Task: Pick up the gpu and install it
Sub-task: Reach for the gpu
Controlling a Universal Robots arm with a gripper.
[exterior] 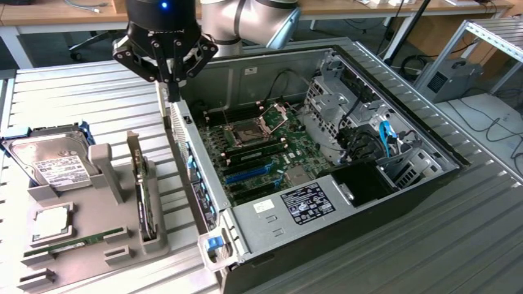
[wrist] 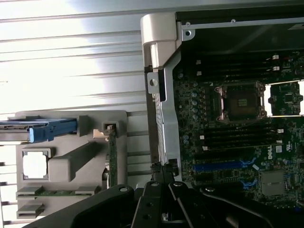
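The gpu [exterior: 144, 199] stands on edge in a slot of the grey parts holder [exterior: 97, 211], at the exterior view's left, its silver bracket end pointing away. In the wrist view the gpu [wrist: 112, 159] is a thin dark strip in the same holder. My gripper [exterior: 173, 90] hangs above the rear wall of the open computer case [exterior: 200, 184], fingers shut with nothing between them. It is well apart from the gpu, beyond its far end. The wrist view has the gripper [wrist: 162, 175] over the case's edge bracket.
The holder also carries a silver hard drive [exterior: 54, 163] in a blue bracket, a processor chip [exterior: 51, 222] and a green memory stick [exterior: 78, 242]. Inside the case lie the motherboard [exterior: 259, 153], blue card slots [exterior: 245, 175], cables and drive cages [exterior: 359, 122].
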